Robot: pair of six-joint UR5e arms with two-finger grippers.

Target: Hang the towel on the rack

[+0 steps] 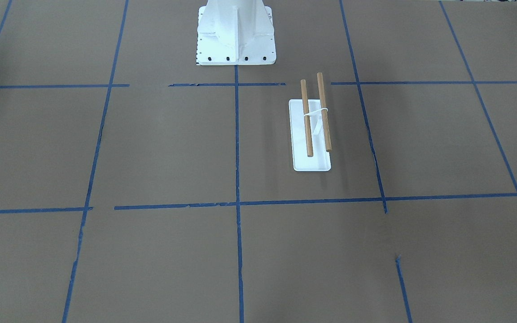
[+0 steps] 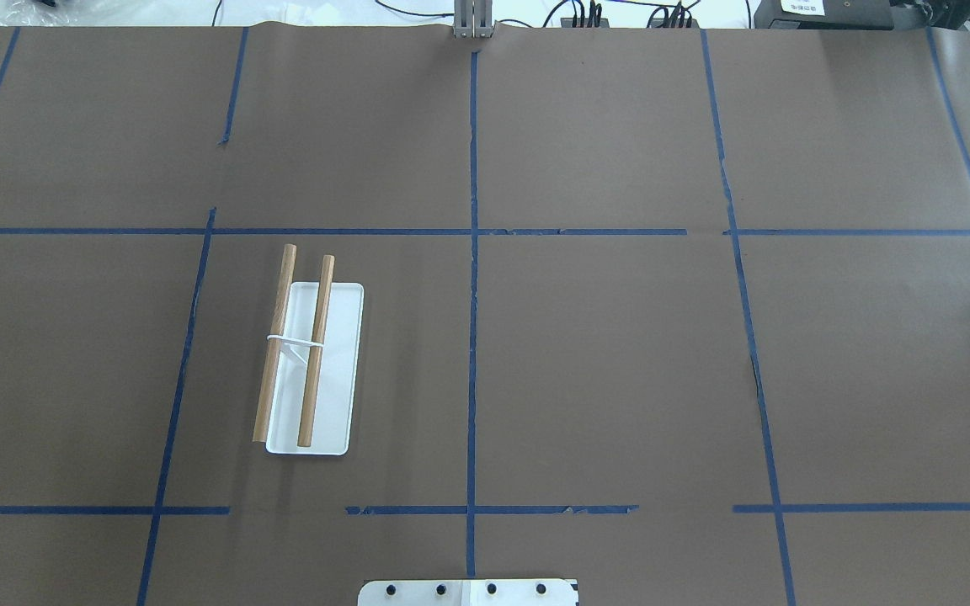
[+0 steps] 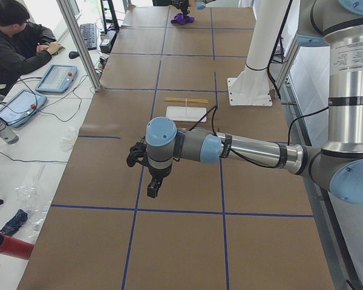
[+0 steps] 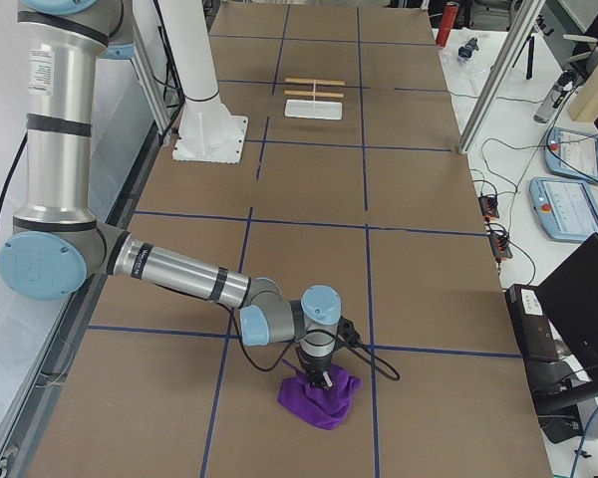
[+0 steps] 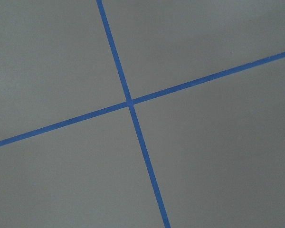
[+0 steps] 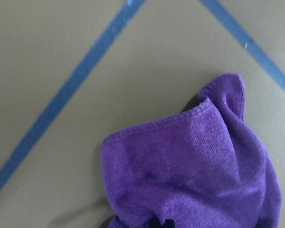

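Observation:
The rack (image 2: 312,370) stands on the table's left half: a white flat base, a white upright and two brown wooden rods, both bare. It also shows in the front view (image 1: 311,134). The purple towel (image 4: 319,398) lies bunched on the brown table at the far right end, outside the overhead view. My right gripper (image 4: 321,378) points down right on top of it. The right wrist view shows the towel (image 6: 194,175) close up. My left gripper (image 3: 154,188) hangs above bare table far from the rack. I cannot tell my left gripper's state; my right gripper is closed, most likely on the towel.
The white robot pedestal (image 1: 236,36) is bolted at the table's robot side. Blue tape lines (image 5: 129,102) cross the brown cover. An operator (image 3: 12,42) sits at a side desk with tablets (image 3: 55,77). A metal post (image 4: 493,75) stands by the table edge.

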